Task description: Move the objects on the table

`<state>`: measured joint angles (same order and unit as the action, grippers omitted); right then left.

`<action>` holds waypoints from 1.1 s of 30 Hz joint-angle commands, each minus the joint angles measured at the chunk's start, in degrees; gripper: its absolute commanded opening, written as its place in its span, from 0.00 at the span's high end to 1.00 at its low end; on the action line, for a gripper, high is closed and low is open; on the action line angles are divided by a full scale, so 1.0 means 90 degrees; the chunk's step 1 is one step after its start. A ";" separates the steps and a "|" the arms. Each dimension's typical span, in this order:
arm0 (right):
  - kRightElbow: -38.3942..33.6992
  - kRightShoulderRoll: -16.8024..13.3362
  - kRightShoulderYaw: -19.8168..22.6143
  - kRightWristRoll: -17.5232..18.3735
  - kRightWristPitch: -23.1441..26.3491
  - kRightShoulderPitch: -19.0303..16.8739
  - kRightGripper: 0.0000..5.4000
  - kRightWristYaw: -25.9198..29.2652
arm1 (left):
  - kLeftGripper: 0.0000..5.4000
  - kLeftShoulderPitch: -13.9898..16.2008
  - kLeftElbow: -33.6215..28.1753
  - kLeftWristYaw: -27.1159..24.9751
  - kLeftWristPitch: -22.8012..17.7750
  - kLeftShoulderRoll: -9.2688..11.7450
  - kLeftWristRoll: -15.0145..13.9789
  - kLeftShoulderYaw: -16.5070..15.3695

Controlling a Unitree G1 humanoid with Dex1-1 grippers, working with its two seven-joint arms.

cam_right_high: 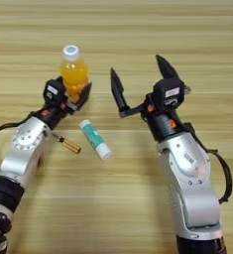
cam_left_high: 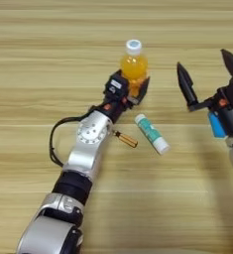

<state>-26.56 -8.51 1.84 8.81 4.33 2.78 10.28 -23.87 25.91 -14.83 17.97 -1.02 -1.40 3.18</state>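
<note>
Now my left claw (cam_left_high: 134, 89) sits closed round the orange-drink bottle (cam_left_high: 134, 64), low on its body: smooth, top-heavy, liable to slip. My right claw (cam_right_high: 138, 82) gapes wide, empty.

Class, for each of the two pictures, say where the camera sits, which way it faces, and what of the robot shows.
Left eye view: on the head, facing down at the table; left forearm, left gripper around the bottle, right gripper at the edge.
Right eye view: beside it, facing down too; both arms in part, right gripper open.
Shared: bottle, glue stick, screwdriver.
</note>
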 commanded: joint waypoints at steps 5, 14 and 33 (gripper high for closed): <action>0.1555 -0.0160 0.0864 -0.0629 -0.0126 0.0455 0.00 -0.0933 | 0.37 0.0240 -0.0245 0.0650 -0.0196 0.0273 -0.0063 -0.0570; 0.1950 -0.0165 0.1053 -0.0625 -0.0249 0.0600 0.00 -0.1113 | 0.37 0.0580 -0.0366 0.1042 -0.0432 0.0584 -0.0120 -0.1010; 0.2132 -0.0169 0.1014 -0.0636 -0.0294 0.0660 0.00 -0.1124 | 0.37 0.0684 0.0342 0.1375 -0.0412 0.0899 -0.0029 -0.1226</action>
<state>-7.86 -9.91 10.89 3.35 1.91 7.64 0.37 -16.72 28.25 -3.06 13.79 6.19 -2.39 -7.74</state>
